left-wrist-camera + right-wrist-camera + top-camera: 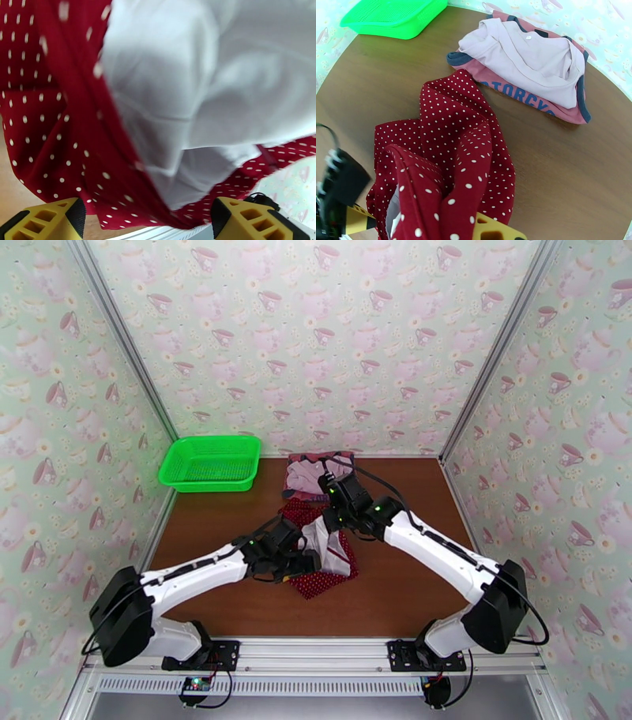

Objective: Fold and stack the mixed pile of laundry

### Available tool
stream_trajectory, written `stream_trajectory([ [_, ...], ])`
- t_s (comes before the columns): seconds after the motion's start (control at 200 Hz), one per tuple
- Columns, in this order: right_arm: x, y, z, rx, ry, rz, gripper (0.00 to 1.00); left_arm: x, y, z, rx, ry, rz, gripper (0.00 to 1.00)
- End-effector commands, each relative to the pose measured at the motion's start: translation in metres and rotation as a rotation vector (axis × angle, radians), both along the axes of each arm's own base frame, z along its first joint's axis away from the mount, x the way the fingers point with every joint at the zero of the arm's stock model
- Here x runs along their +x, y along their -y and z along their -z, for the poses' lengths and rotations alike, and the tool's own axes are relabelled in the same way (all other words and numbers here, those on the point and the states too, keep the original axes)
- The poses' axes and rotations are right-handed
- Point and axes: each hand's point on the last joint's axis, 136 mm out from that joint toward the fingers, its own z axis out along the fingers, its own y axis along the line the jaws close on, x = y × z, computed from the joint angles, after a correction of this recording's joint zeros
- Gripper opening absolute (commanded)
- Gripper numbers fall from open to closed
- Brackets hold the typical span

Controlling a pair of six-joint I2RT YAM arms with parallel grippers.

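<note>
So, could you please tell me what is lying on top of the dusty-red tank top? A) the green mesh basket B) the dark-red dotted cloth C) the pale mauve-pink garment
C: the pale mauve-pink garment lies over the tank top, covering most of it.

The writing that can be read stands on the dusty-red tank top (537, 104) lying on the bench (553, 165), seen from the right wrist. It is 1 row of blue capital letters across the top's front. The 6 letters "TORCYC" read clearly. A round letter before them is only half legible, and what follows is cut off at the folded lower edge of the tank top.
</note>
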Motion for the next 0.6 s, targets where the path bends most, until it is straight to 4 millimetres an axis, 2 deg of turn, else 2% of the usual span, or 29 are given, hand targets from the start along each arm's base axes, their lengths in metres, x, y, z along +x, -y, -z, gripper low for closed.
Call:
stream_trajectory([
  [0.0, -0.005, -0.006, -0.009, 0.053, 0.022, -0.011, 0.00, -0.003, 0.003, -0.006, 0.038, -0.071, 0.036, 0.89],
  [0.16, -0.010, -0.007, -0.006, 0.076, 0.023, -0.024, 0.00, 0.000, -0.001, -0.006, 0.116, -0.102, 0.074, 0.86],
  [0.331, -0.015, -0.004, -0.001, 0.075, 0.016, -0.033, 0.00, -0.001, -0.012, -0.009, 0.151, -0.095, 0.055, 0.76],
  [0.596, -0.021, -0.003, -0.006, 0.101, 0.025, -0.040, 0.00, -0.003, -0.012, 0.005, 0.149, -0.104, 0.034, 0.78],
])
